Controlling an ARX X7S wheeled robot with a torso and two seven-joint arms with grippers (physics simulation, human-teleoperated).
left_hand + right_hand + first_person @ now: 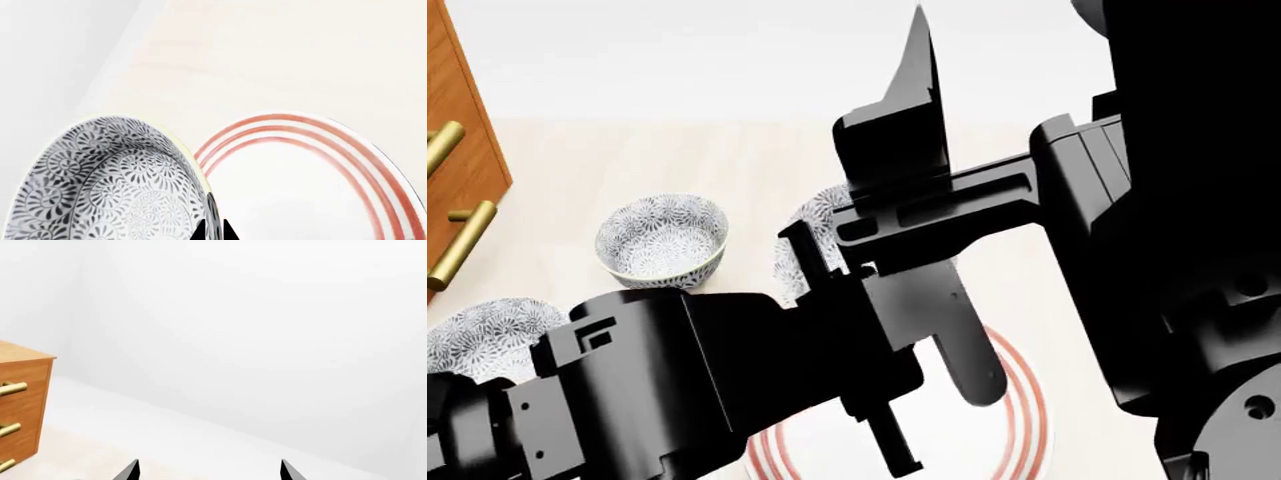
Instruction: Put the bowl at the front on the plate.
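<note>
My left gripper is shut on the rim of the bowl, white with a dense blue-grey flower pattern; one fingertip is inside the wall and one outside. In the left wrist view the plate, white with three thin red rings, lies right beside the bowl. In the head view the bowl shows only partly behind my black arms, and the plate peeks out below them. Whether the bowl touches the plate cannot be told. My right gripper is open and raised, facing a blank wall with nothing between its fingers.
Two more bowls of the same pattern stand on the pale table, one at mid left and one at the left edge. A wooden cabinet with brass handles stands at the far left. My arms block most of the head view.
</note>
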